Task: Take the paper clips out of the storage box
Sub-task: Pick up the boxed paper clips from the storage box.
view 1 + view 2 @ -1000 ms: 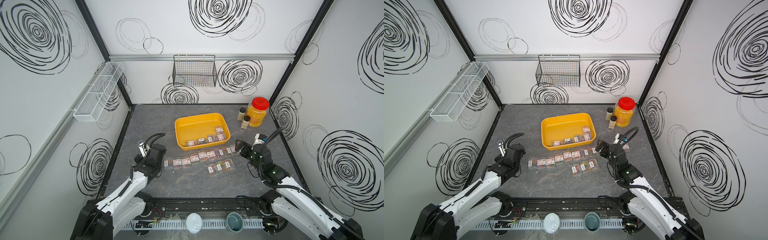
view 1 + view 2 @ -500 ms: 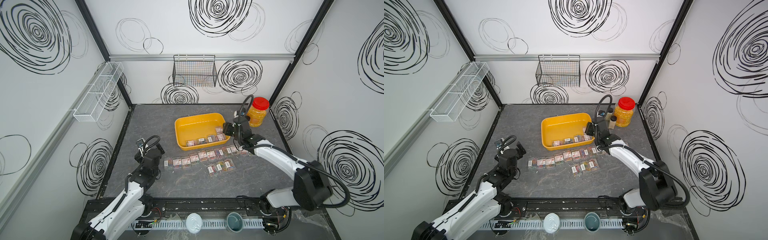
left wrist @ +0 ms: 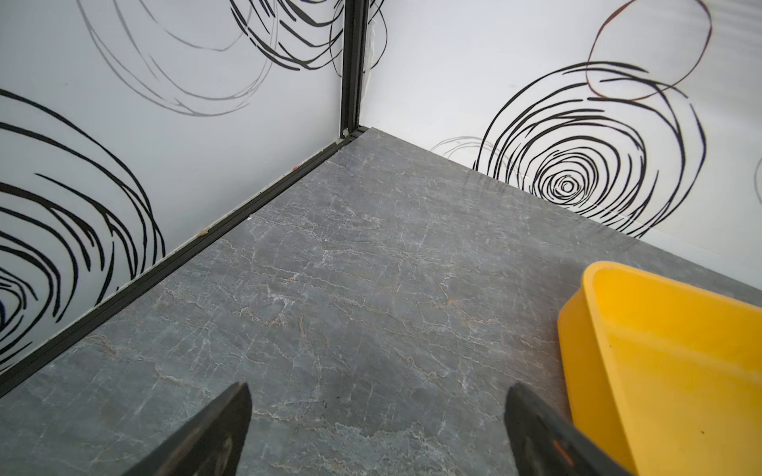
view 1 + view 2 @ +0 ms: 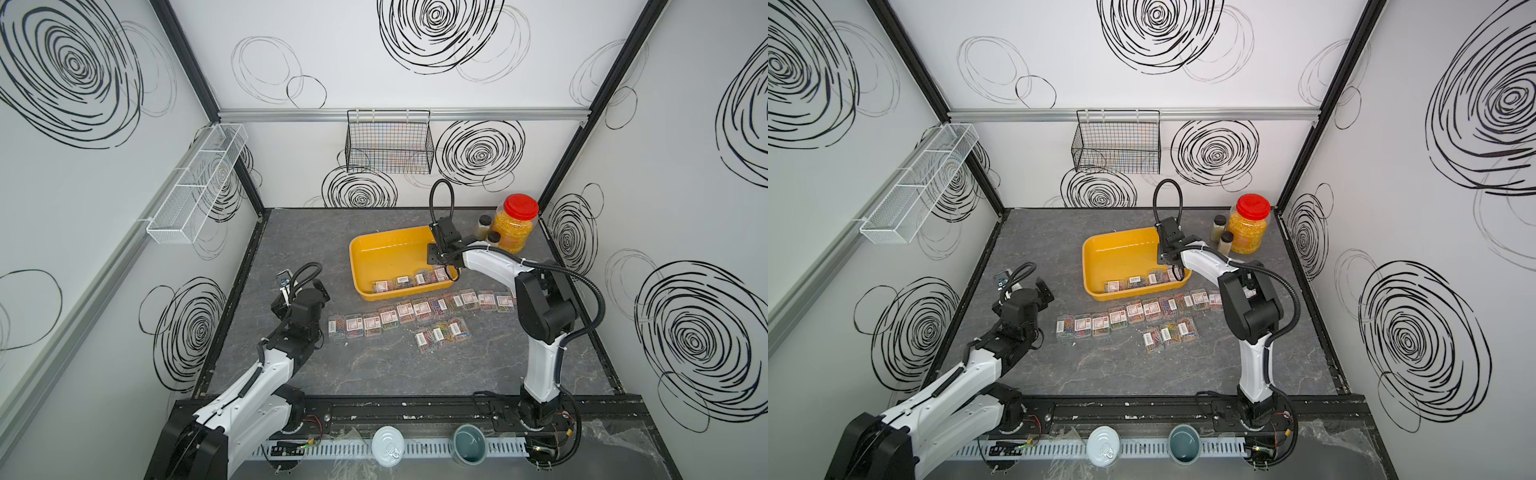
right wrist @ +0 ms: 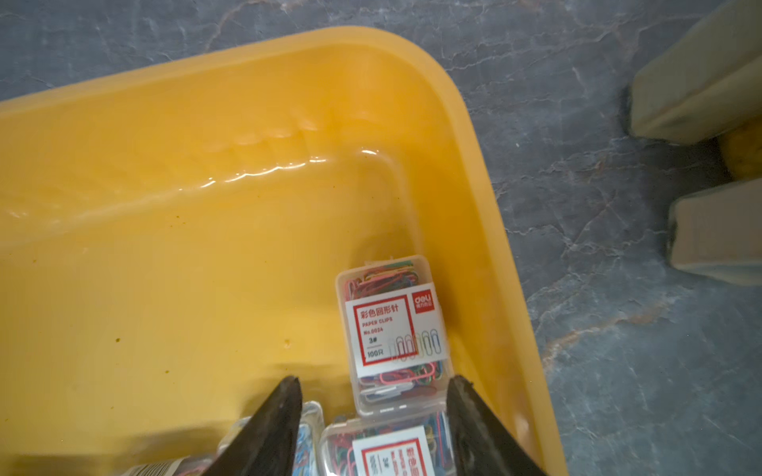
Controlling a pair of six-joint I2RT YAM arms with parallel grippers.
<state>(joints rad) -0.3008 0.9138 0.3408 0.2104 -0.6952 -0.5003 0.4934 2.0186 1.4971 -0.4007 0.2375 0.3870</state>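
Observation:
The storage box (image 4: pixel 354 253) (image 4: pixel 1087 262) is a yellow tray at the back middle of the table; in the left wrist view the tray (image 3: pixel 659 371) is beside that arm's fingers. Several clear cases of paper clips (image 4: pixel 402 281) lie along its near wall. Many more cases (image 4: pixel 419 309) (image 4: pixel 1133 311) lie in rows on the table in front. My right gripper (image 4: pixel 444 271) (image 4: pixel 1174 272) (image 5: pixel 375 381) reaches into the tray's right end, jaws narrowed around one case (image 5: pixel 387 449) that rests on the tray floor; another case (image 5: pixel 391 325) lies just beyond. My left gripper (image 4: pixel 303 284) (image 4: pixel 1023 284) (image 3: pixel 377 389) is open over bare table.
A red-lidded jar (image 4: pixel 515 226) and two small bottles (image 4: pixel 484 220) stand right of the tray, close to my right arm. A black wire basket (image 4: pixel 388 141) hangs on the back wall, a white mesh rack (image 4: pixel 199 183) on the left wall. Two cans (image 4: pixel 388 444) sit at the front edge.
My right arm swung from the front right to the tray's right end, dropped in, and its jaws narrowed from wide open around a case. The left arm shifted slightly and stayed open.

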